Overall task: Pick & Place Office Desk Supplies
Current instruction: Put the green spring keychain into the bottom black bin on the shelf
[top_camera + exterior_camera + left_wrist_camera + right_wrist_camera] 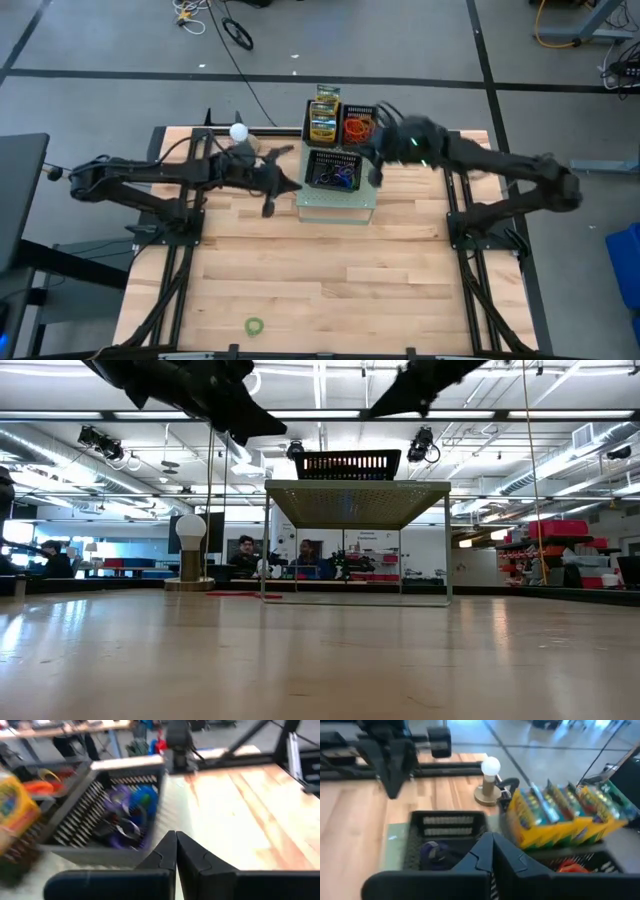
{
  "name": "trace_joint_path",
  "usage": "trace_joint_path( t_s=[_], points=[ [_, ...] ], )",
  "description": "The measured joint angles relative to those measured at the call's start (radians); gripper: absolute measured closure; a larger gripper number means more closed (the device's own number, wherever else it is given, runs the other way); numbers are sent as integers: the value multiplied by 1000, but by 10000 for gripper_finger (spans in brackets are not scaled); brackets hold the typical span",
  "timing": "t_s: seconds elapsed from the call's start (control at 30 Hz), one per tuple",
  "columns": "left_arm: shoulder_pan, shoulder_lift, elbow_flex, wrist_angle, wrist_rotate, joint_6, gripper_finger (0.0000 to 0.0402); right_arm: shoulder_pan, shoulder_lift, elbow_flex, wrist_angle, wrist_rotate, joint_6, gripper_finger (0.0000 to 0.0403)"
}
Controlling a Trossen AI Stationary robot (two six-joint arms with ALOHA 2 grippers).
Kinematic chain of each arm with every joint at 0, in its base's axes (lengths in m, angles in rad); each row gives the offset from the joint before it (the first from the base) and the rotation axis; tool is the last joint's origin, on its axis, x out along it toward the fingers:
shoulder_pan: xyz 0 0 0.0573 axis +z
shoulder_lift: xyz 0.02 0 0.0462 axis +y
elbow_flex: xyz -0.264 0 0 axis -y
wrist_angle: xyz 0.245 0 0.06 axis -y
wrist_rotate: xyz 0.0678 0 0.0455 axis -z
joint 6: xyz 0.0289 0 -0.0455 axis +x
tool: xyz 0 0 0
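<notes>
Holding purple and blue rubber bands (337, 178): black slotted plastic basket (334, 168); yellow-green crayon boxes (324, 115) upright behind; both grippers (175, 851) (493, 851) empty, fingers together.

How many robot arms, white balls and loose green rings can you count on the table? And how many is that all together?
Dark robot arms: 2 (left arm, right arm)
White ball on a round base: 1
Small green ring lying loose on the wooden table: 1
Total: 4
</notes>
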Motion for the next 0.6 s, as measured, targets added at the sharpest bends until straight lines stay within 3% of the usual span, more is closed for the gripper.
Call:
trace_joint_path(
  t_s=[0.17, 0.33, 0.47, 0.6],
  points=[
    [-107, -4, 0, -120, -24, -42, 396, 139, -188, -232, 86, 200, 104, 399],
    [-231, 0, 0, -226, -23, -178, 381, 298, -300, -413, 170, 394, 217, 396],
    [-378, 12, 0, -313, -173, -286, 376, 431, -318, -536, 309, 522, 269, 396],
    [-562, 63, 0, -361, -292, -476, 379, 527, -314, -627, 461, 552, 278, 397]
  ],
)
